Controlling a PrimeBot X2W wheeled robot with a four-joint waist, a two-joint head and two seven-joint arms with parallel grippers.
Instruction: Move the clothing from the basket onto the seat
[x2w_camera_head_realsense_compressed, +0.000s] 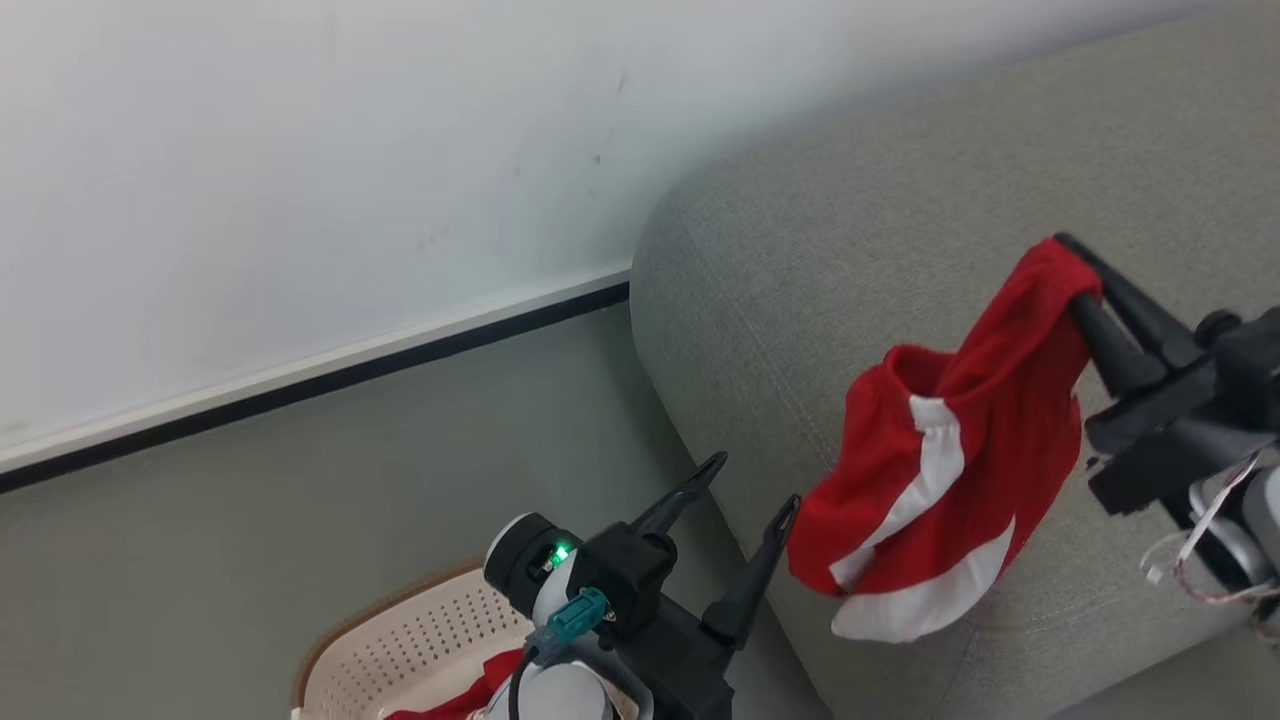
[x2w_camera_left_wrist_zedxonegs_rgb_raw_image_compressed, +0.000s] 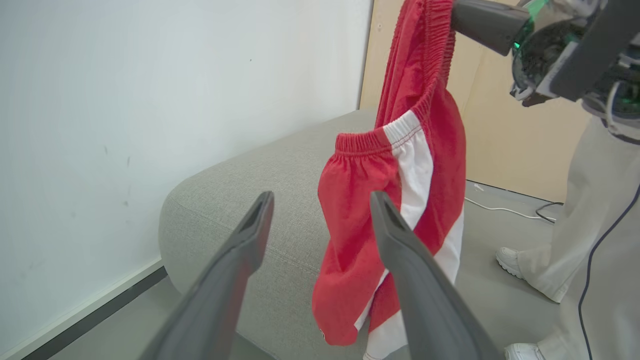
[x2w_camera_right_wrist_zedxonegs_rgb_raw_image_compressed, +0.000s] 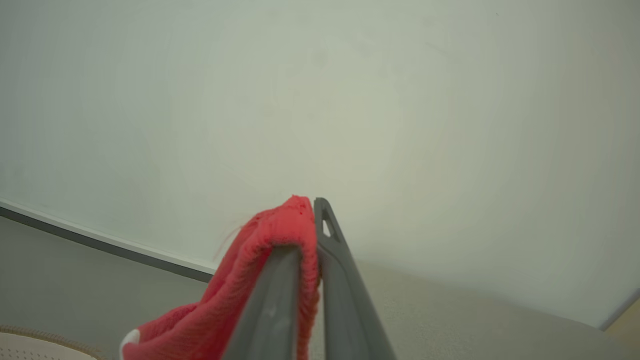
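Dangling from the right gripper (x2w_camera_head_realsense_compressed: 1076, 272), which is clamped tight on the waistband, the red shorts (x2w_camera_head_realsense_compressed: 940, 470) hang by the rounded edge of the sofa (x2w_camera_head_realsense_compressed: 850, 250), not down yet! Meanwhile the left gripper (x2w_camera_head_realsense_compressed: 756, 480) hovers spread wide and empty above the basket (x2w_camera_head_realsense_compressed: 420, 620), where more red clothing (x2w_camera_head_realsense_compressed: 480, 695) waits. Smart play, I'd say: carry well over the cushion, lower until the fabric pools, then let go, or it slides floorward.

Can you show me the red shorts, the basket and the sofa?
red shorts (x2w_camera_head_realsense_compressed: 990, 435), head view, red cloth beside the white stripe.
basket (x2w_camera_head_realsense_compressed: 420, 625), head view, holed cream wall.
sofa (x2w_camera_head_realsense_compressed: 800, 260), head view, bare grey top.
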